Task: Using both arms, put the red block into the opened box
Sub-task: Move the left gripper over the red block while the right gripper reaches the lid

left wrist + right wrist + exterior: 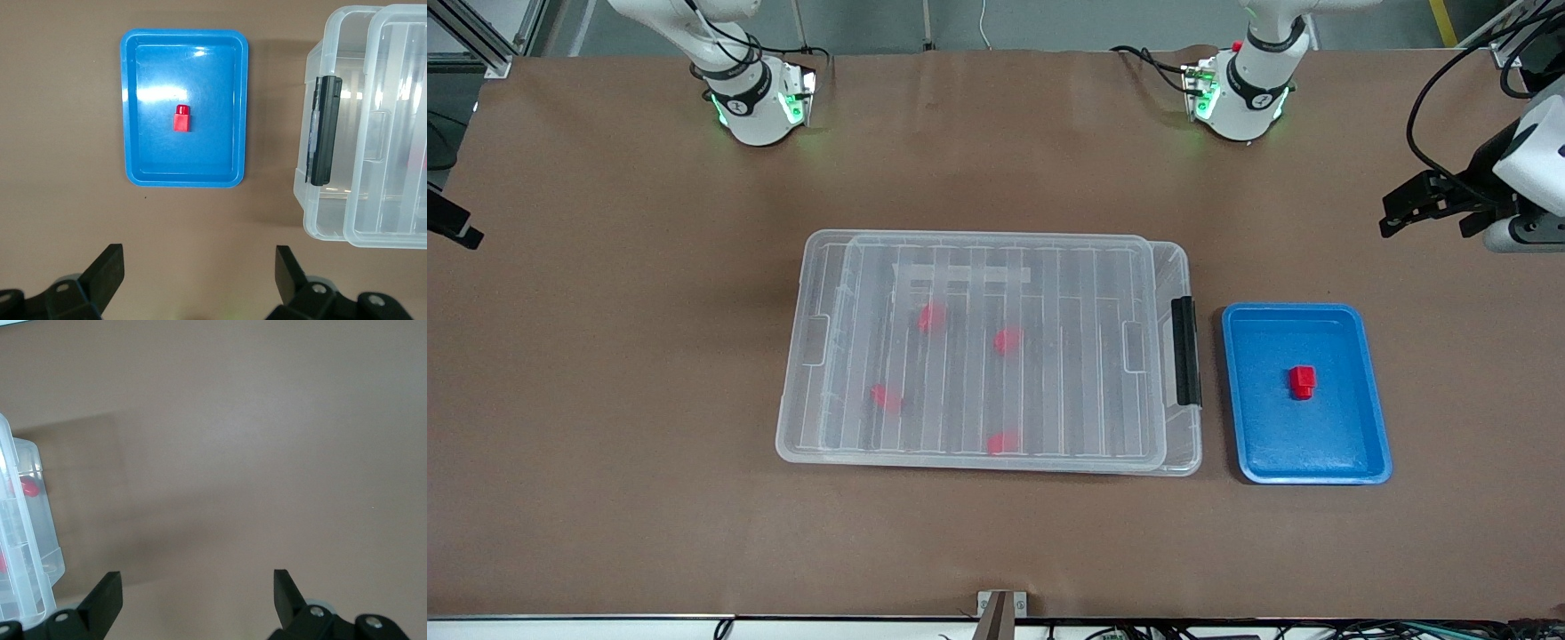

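One red block lies in a blue tray beside the latch end of the clear box. The ribbed lid rests on the box, shifted toward the right arm's end, so a strip by the black latch is uncovered. Several red blocks show blurred through the lid. My left gripper hangs open and empty over bare table at the left arm's end. My right gripper, also open and empty, is over bare table at the right arm's end.
Brown table surface surrounds the box and tray. The two arm bases stand along the table edge farthest from the front camera. In the right wrist view a corner of the box shows with a red block inside.
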`<action>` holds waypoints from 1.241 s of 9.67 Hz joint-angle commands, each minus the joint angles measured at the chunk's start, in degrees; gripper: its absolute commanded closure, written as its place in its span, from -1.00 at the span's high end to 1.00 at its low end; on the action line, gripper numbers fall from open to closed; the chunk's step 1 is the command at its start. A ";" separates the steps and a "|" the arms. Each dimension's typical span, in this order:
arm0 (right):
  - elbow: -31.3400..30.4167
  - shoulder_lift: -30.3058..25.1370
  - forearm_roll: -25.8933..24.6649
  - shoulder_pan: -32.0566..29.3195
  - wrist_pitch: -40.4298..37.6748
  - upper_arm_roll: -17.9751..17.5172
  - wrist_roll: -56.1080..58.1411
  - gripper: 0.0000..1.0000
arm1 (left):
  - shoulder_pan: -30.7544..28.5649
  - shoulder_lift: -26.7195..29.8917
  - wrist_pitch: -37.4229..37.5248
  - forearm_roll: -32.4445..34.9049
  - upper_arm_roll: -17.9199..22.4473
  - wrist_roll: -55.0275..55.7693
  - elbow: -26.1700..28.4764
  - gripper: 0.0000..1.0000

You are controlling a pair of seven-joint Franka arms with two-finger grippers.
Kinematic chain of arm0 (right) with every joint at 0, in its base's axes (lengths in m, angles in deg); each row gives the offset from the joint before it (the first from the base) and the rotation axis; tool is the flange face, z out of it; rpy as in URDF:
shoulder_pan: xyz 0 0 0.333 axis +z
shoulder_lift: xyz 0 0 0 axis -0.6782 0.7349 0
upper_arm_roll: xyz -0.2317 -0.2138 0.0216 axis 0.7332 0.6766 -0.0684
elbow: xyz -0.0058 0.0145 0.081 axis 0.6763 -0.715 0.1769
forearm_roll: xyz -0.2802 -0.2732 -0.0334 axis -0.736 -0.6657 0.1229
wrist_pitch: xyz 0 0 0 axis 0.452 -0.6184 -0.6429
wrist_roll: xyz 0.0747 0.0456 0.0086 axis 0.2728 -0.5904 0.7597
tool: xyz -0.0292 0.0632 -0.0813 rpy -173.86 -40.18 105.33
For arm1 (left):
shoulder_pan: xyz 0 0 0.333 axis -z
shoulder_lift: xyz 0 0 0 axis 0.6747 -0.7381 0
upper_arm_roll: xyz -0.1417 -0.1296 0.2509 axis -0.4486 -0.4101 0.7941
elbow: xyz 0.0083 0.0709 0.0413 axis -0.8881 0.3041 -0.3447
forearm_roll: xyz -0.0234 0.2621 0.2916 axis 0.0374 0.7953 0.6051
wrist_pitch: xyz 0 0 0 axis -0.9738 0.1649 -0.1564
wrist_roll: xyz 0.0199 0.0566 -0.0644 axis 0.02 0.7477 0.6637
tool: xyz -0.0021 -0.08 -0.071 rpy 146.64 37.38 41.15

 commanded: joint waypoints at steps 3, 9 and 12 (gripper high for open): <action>0.19 -0.19 -0.02 0.01 -0.05 -0.26 -0.62 1.00 | 0.59 -0.60 -0.70 1.02 -0.25 0.89 1.45 1.00; 0.45 14.97 -0.37 2.99 10.56 -17.02 -10.41 1.00 | 0.50 -0.68 -2.37 0.32 -0.60 0.36 2.85 1.00; -0.69 22.73 -1.69 5.63 15.32 -21.80 -16.27 1.00 | -0.02 -5.24 -15.51 0.32 1.76 -0.87 10.04 1.00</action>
